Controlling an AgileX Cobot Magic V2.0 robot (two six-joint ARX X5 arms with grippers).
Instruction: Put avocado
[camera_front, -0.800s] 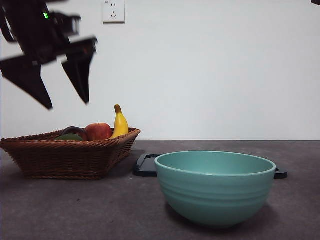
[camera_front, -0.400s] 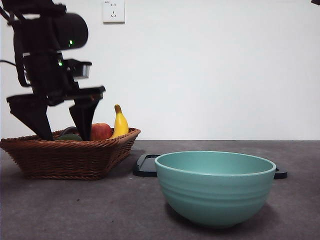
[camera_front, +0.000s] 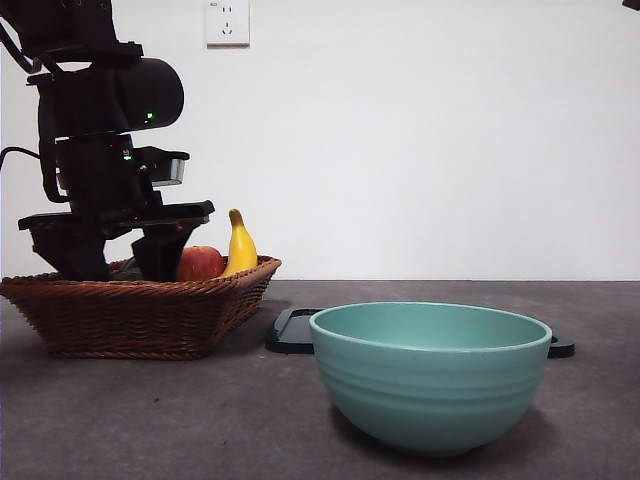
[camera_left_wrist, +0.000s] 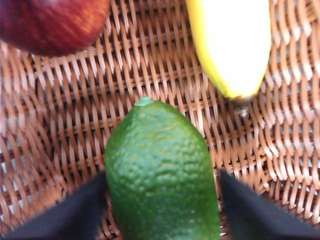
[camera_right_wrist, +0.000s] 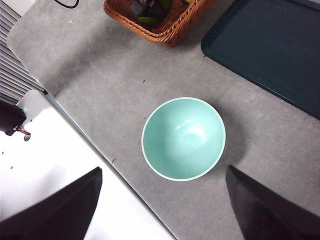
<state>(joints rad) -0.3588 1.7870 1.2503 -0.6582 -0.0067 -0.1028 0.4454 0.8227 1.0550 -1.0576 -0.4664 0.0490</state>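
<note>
1. Reaching into the wicker basket, my left gripper stood low among the fruit, with one black jaw on each side of the avocado.
2. Jaw state: apart. In the left wrist view both jaws flanked the green, bumpy skin of the avocado, close to it; whether they touched it, I could not tell.
3. Location of the avocado: on the basket's woven floor, with the apple and the banana beyond it and apart from it. In the front view my arm hid the avocado almost entirely.
4. My right gripper waited high above the table, jaws wide apart and holding nothing, looking down on the teal bowl.
5. Step in hand, as I judged it: the grasp. The approach looked complete and the lift had not begun.
6. Next move, as I judged it: close the jaws squarely on the widest part of the avocado, firmly enough to stop a rounded fruit from slipping, then raise it straight up clear of the basket rim and the banana.
7. Destination: the task names none. The empty bowl and the dark tray behind it were the likely places, and I could not say which.
</note>
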